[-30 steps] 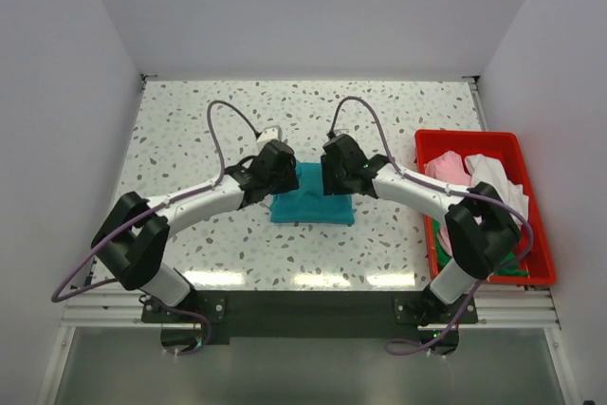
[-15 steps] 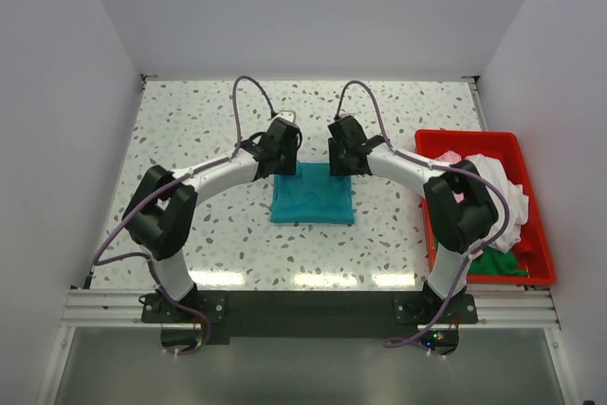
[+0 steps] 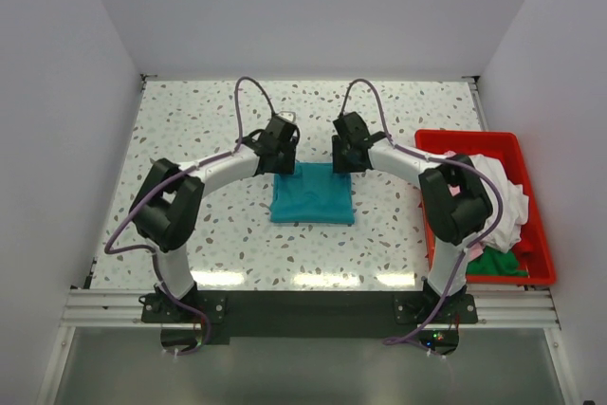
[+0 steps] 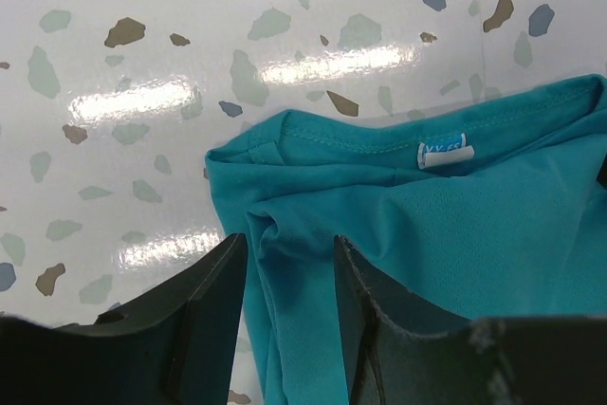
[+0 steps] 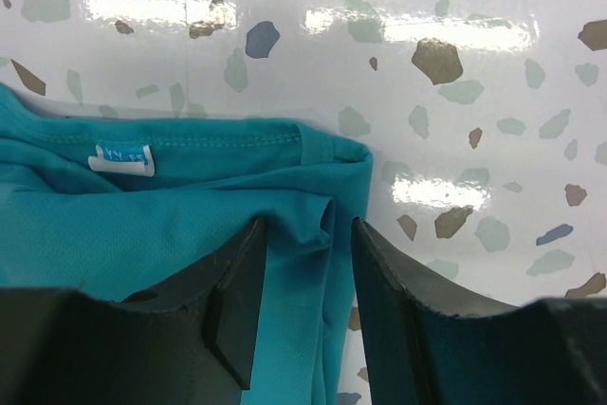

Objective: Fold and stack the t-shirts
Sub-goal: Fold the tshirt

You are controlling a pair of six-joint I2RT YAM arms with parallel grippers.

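**Teal shirt folded mid-table, a gripper at each far corner**

Terrazzo speckle covers the table [image 3: 190, 130], and from its near-left edge the left arm bends inward. The left gripper [image 3: 283, 162] sits at the far-left corner of the teal t-shirt [image 3: 313, 196]. In the left wrist view the left gripper [image 4: 287, 246] has its two dark fingers parted. They straddle a small raised wrinkle of teal cloth [image 4: 455, 225] just inside the hemmed corner. Cloth shows in the gap between the fingers, and it is unclear whether they touch it.

The teal t-shirt lies folded into a compact rectangle at the middle of the table, flat on the surface. Its white neck label [image 4: 445, 155] sits along the far edge, between the two grippers.

At the far-right corner is the right gripper [image 3: 347, 162]. From the right wrist camera the right gripper [image 5: 308, 227] likewise has its fingers spread apart over a pucker of teal cloth [image 5: 142, 225], close to the stitched edge. The label [image 5: 121, 160] is off to the side.

Well to the right stands the red bin [image 3: 469, 137], apart from the folded shirt. A crumpled white t-shirt [image 3: 503, 182] is heaped in it, with a green t-shirt [image 3: 498, 263] at its near end, partly behind the right arm's elbow.
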